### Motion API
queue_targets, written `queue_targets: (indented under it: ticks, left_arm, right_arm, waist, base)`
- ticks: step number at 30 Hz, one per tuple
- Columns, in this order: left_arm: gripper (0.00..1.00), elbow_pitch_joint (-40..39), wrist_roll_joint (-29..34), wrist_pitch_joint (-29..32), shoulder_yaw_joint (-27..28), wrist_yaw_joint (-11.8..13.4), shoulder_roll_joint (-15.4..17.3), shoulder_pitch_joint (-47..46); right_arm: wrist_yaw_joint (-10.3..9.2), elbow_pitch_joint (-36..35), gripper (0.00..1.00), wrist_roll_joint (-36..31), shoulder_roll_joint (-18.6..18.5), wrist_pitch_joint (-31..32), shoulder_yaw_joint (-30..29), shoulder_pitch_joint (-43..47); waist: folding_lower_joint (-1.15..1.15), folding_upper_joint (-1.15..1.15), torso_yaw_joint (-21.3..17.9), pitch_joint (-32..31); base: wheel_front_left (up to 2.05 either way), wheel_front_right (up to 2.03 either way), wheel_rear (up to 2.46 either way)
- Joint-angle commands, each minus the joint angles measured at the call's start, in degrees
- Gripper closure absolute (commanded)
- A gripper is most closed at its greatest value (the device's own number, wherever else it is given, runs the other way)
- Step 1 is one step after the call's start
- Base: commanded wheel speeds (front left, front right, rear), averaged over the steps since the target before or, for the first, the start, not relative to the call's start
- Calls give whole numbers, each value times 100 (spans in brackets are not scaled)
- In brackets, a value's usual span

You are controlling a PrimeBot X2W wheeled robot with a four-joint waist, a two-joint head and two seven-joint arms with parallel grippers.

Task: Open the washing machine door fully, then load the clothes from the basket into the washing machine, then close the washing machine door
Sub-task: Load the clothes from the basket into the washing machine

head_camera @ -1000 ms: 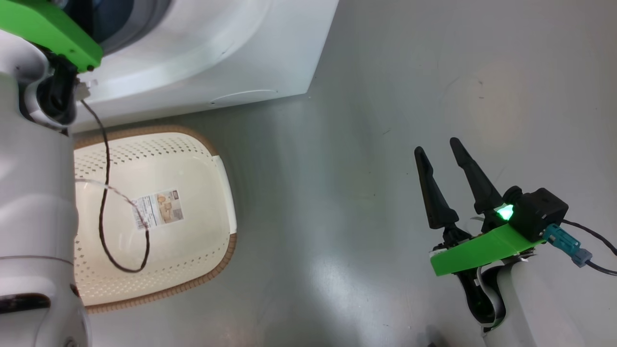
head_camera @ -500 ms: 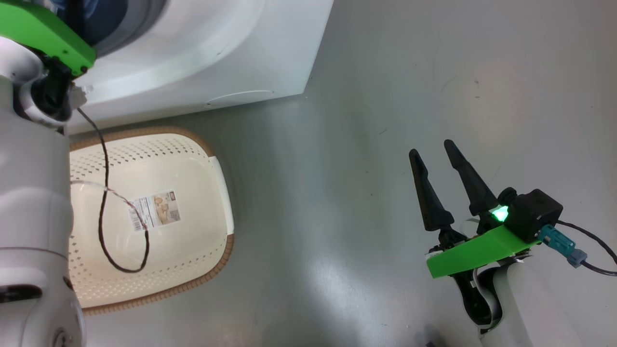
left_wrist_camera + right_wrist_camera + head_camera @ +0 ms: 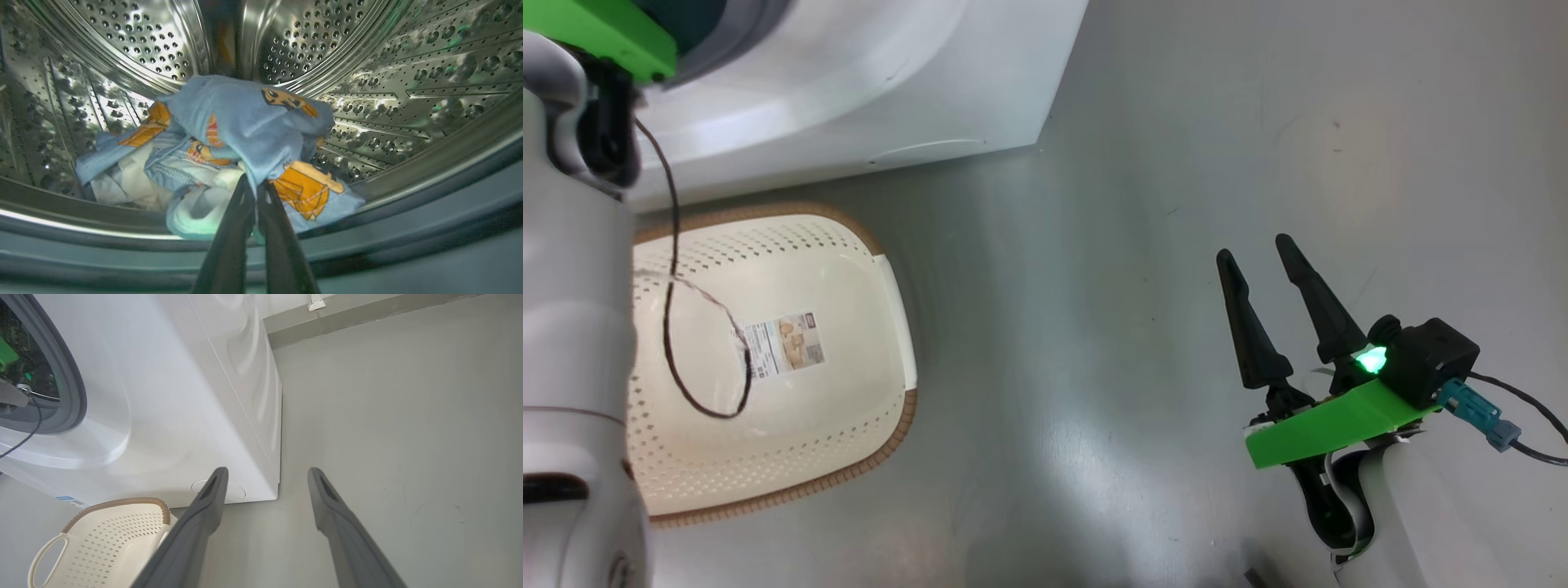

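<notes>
The clothes [image 3: 245, 122], blue with orange prints mixed with cream pieces, lie heaped in the steel drum [image 3: 367, 61] of the washing machine [image 3: 866, 90]. My left gripper [image 3: 256, 183] is shut, with its tips against the front fold of the blue fabric; I cannot tell whether it pinches any. The basket [image 3: 849, 269] stands on the floor before the machine, with just a label on its floor, and its handle side shows as the basket [image 3: 118, 535]. My right gripper [image 3: 1254, 249] hovers open over bare floor, far right of the basket. The washing machine door is out of view.
My pale left forearm [image 3: 572, 327] and its dangling dark cable [image 3: 686, 392] cover the basket's left side. The grey rubber gasket [image 3: 75, 388] rings the opening. A round service flap [image 3: 237, 492] sits low on the machine's front. Grey floor [image 3: 1135, 367] spreads to the right.
The left gripper's jaws have closed. The left wrist has gone slightly up the head view toward the machine's opening. The head view has shifted a little; the right gripper holds its place.
</notes>
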Motion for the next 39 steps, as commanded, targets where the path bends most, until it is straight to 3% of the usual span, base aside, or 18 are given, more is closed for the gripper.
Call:
queue_targets:
  ticks: [1,5,10,27,39]
  left_arm:
    - [100,-176,87,-244,-13,-70,337,-125]
    - [100,-232,200,-803,-178,-151,437,-286]
    - [100,-248,323,-1030,-350,-191,607,-570]
    - [100,-579,511,-1156,-709,-225,1062,-1492]
    - [100,-662,193,-1086,-1110,-227,1298,-2026]
  right_arm:
    - [9,-133,0,56,54,-27,138,53]
    - [9,-161,0,52,54,-27,147,50]
    - [9,-190,0,47,54,-27,156,29]
    - [9,-334,0,44,54,-27,154,-131]
    - [9,-386,0,165,54,-27,185,-175]
  waist:
    - [0,0,2,39]
    - [0,0,-4,154]
    - [0,0,-24,350]
    - [0,0,-120,1164]
    - [0,0,-212,1568]
  base:
    - [0,0,0]
    - [0,0,0]
    - [0,0,0]
    - [0,0,0]
    - [0,0,0]
